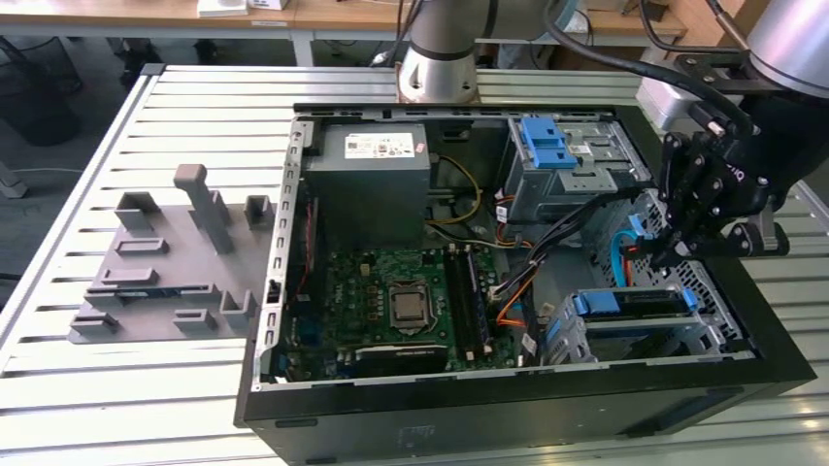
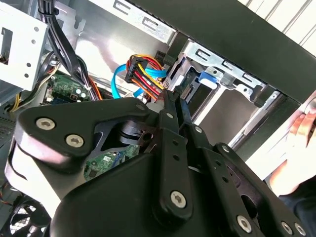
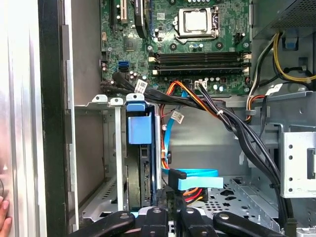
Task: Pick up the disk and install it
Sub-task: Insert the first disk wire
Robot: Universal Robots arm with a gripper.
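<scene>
An open computer case [image 1: 518,408] lies on a slatted worktop [image 1: 130,408]. In the exterior view the disk [image 1: 631,304] sits in the drive cage at the case's front corner, on the exterior view's right, its blue rails showing along the top edge. The pincer [image 1: 674,254] hangs just above and beside that cage, near a blue cable [image 1: 631,238].

The first wrist view looks down into the cage: the disk [image 3: 140,163] stands on edge in its slot, a blue tab at its end, with the pincer [image 3: 170,217] just beside it by the blue cable [image 3: 197,178].

In the second wrist view the fingers [image 2: 170,106] lie nearly together, pinching something thin, their tips by a bundle of coloured wires [image 2: 143,74]. A person's hand [image 2: 296,158] is over the worktop, a little away from the case.
</scene>
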